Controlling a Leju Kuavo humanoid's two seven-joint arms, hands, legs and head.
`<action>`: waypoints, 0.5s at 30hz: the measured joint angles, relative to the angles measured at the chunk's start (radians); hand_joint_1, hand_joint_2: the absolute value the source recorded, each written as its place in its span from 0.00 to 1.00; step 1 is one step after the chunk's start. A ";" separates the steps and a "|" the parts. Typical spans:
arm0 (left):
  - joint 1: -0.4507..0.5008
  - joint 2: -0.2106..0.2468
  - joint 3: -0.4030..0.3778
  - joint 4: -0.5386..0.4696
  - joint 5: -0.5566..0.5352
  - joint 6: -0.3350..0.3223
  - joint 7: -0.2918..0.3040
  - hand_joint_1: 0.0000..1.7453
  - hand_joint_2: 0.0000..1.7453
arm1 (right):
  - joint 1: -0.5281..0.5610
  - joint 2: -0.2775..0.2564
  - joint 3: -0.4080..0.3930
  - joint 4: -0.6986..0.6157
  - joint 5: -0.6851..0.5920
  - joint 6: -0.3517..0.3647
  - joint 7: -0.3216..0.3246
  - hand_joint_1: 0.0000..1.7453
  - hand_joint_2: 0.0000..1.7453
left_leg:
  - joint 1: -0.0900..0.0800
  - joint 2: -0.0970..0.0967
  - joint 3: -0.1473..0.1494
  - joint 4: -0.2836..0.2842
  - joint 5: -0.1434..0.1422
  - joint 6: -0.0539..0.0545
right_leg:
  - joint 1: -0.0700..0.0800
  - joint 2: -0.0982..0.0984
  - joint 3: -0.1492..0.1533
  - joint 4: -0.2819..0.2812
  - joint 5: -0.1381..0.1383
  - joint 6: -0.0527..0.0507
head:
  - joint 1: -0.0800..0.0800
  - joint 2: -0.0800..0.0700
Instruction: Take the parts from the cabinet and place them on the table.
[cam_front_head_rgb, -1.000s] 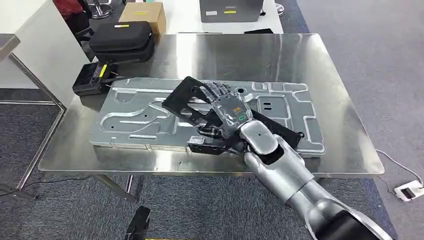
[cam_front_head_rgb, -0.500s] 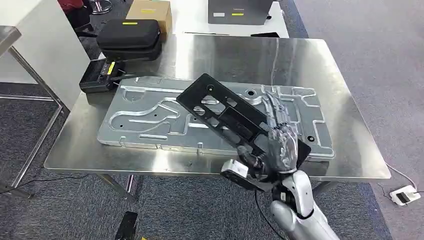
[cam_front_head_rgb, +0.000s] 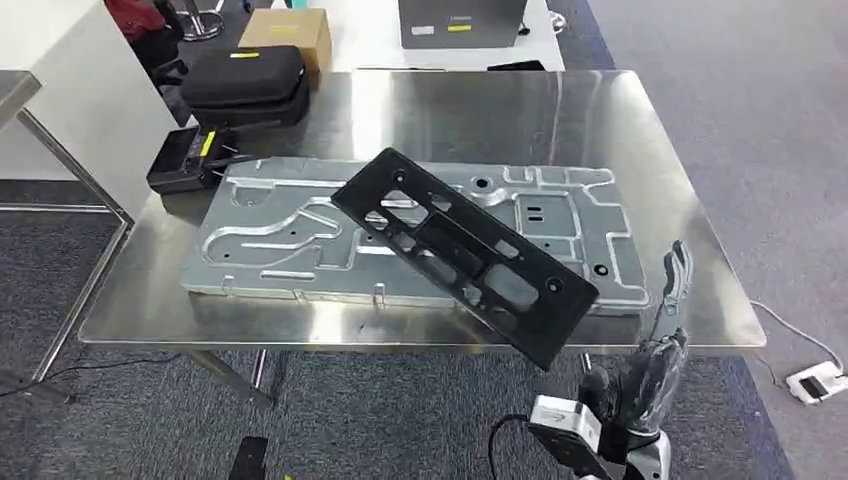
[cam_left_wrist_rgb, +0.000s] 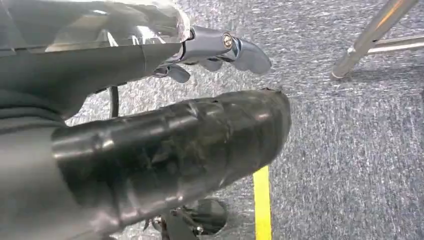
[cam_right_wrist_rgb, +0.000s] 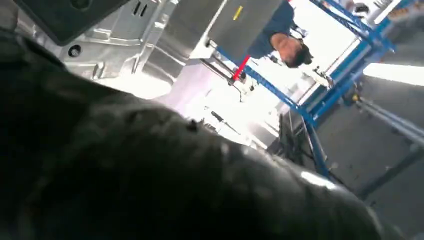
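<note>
1. On the bench (cam_front_head_rgb: 640, 130), a long black part (cam_front_head_rgb: 462, 255) lies slantwise across a large silver stamped plate (cam_front_head_rgb: 270, 225). Its near end juts past the plate's front edge and over the bench's front rim.
2. Nothing is touching the black part, so I judge it set down and this delivery done.
3. Below the bench's front edge, the right robot hand (cam_front_head_rgb: 660, 365) sits near the black part's overhanging end but apart from it. It is released, fingers spread and pointing upward, holding nothing.
4. At the left wrist camera, the left robot hand (cam_left_wrist_rgb: 165, 145) hangs over grey carpet (cam_left_wrist_rgb: 350, 150) crossed by a yellow floor line (cam_left_wrist_rgb: 262, 205). It holds nothing, though whether its fingers are curled in or loose I cannot tell.
5. At the bench's far left corner sit a black zip case (cam_front_head_rgb: 243, 77) and a small black device (cam_front_head_rgb: 180, 160); a cardboard box (cam_front_head_rgb: 285, 30) is behind them.
6. No cabinet appears in these frames, so I cannot say how many parts remain to fetch. If any are left, the next step would call for turning back to the cabinet.
</note>
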 joint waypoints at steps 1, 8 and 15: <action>0.003 0.000 0.005 0.000 0.002 0.001 -0.001 0.00 0.00 | 0.009 0.003 -0.006 -0.007 -0.008 0.000 -0.005 0.00 0.00 | 0.000 0.000 -0.028 0.072 -0.030 -0.004 | 0.001 -0.001 -0.002 0.001 0.001 -0.001 | 0.000 0.000; 0.006 0.000 0.017 0.000 0.006 0.006 -0.006 0.00 0.00 | 0.057 0.024 -0.027 -0.058 -0.063 0.000 -0.037 0.00 0.00 | -0.006 -0.001 0.122 -0.193 0.088 0.015 | 0.008 0.003 -0.020 0.032 -0.002 0.016 | 0.001 0.000; 0.012 -0.002 0.026 0.000 0.015 0.015 -0.007 0.00 0.00 | 0.093 0.030 -0.051 -0.092 -0.087 0.000 -0.055 0.00 0.00 | -0.001 0.007 0.104 -0.208 0.127 0.056 | -0.001 0.005 -0.093 0.206 -0.128 0.055 | 0.003 0.000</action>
